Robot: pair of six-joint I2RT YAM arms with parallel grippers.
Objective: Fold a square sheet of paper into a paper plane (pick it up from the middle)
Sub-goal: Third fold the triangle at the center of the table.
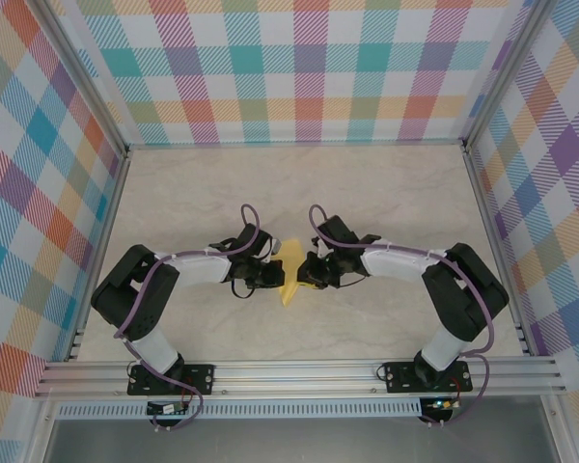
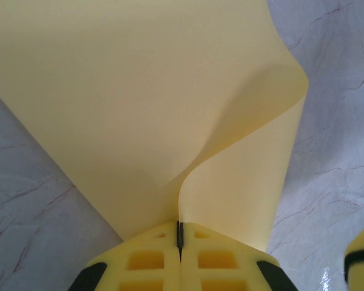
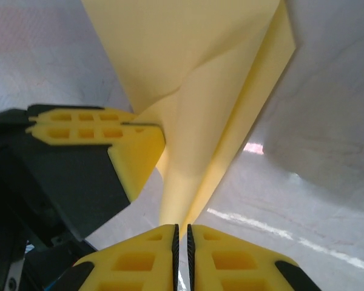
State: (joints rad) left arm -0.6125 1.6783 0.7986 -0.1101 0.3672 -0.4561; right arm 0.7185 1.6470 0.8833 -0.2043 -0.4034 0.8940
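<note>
**Both arms pinch the yellow sheet at mid-worktop**

The two arms reach inward and meet over the middle of the marbled worktop point(image 1: 386, 193), with the yellow sheet point(image 1: 290, 289) between them. The left gripper point(image 1: 268, 277) comes at it from the left and the right gripper point(image 1: 312, 273) from the right, their tips close together.

From the left wrist, the left gripper point(image 2: 179, 235) has its jaws clenched flat together on an edge of the yellow sheet point(image 2: 139, 91). The paper rises from the pinch and curls over in a soft bow on the right.

From the right wrist, the right gripper point(image 3: 182, 235) has its jaws drawn nearly together on the narrow end of the yellow sheet point(image 3: 194, 60). The paper fans out from there as a creased wedge. The left gripper point(image 3: 155, 142) sits just beside the paper.

I can't tell whether the paper touches the worktop.
</note>
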